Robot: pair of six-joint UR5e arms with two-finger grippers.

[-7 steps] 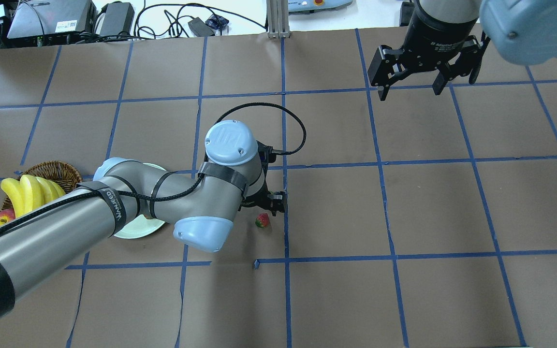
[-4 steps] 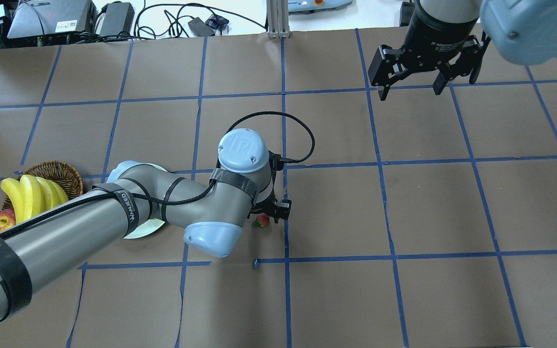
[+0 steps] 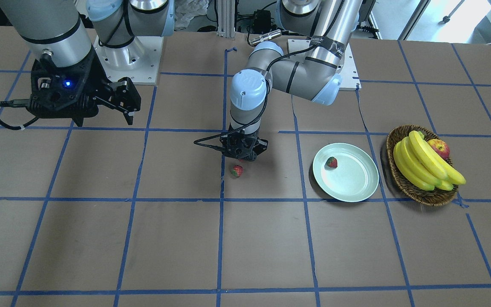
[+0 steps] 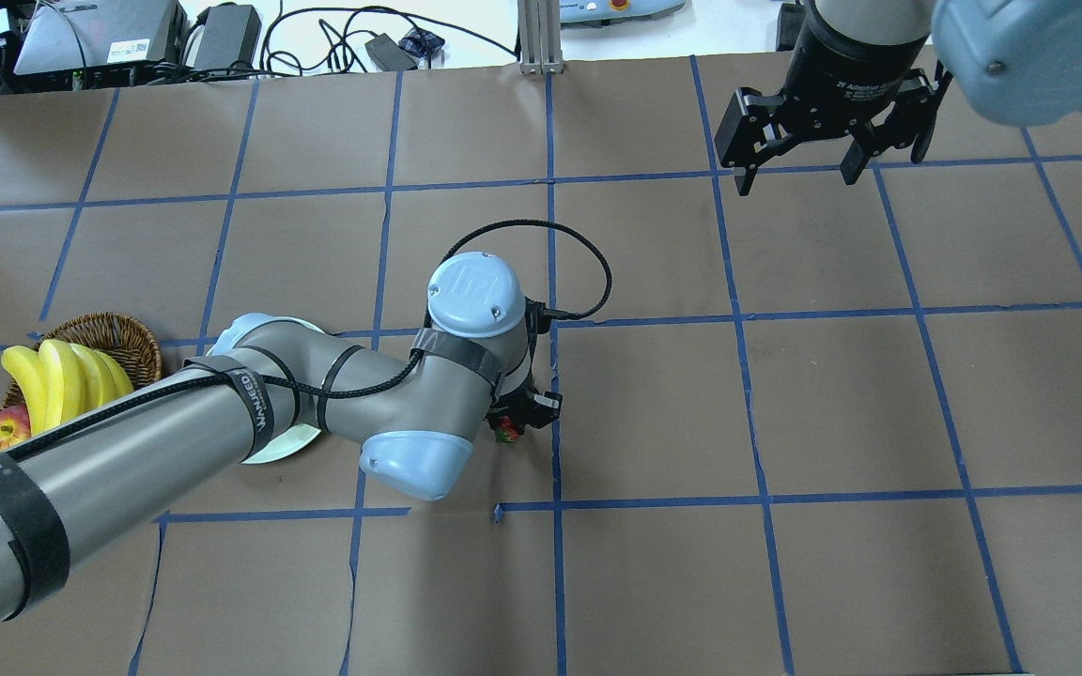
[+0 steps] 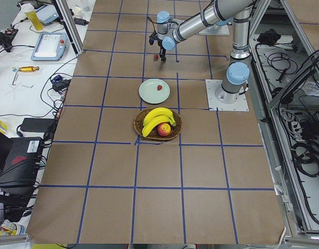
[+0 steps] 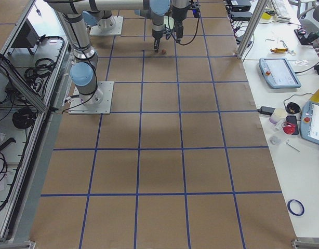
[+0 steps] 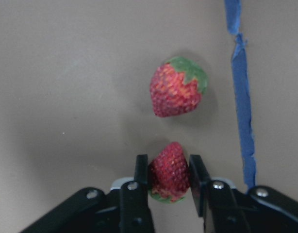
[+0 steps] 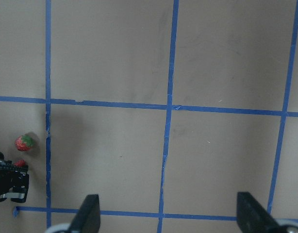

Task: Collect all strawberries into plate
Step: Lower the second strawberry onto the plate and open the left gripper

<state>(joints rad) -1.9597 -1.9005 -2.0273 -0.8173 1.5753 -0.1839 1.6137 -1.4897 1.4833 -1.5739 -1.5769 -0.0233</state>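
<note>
My left gripper [image 7: 168, 162] is shut on a strawberry [image 7: 169, 172], low over the table near the centre. A second strawberry [image 7: 177, 90] lies on the paper just ahead of the fingertips; it also shows in the front view [image 3: 236, 171]. A third strawberry [image 3: 331, 162] lies in the pale green plate [image 3: 352, 187], which the left arm mostly hides in the overhead view [image 4: 283, 443]. My right gripper [image 4: 790, 174] is open and empty, held high over the far right of the table.
A wicker basket [image 3: 416, 187] with bananas [image 3: 424, 164] and an apple [image 3: 439, 148] stands just beyond the plate. Blue tape lines [image 7: 241, 97] cross the brown paper beside the strawberries.
My left arm has shifted a little to the right and towards the strawberry it now holds, and its gripper now covers part of it in the overhead view. The right arm has not moved.
</note>
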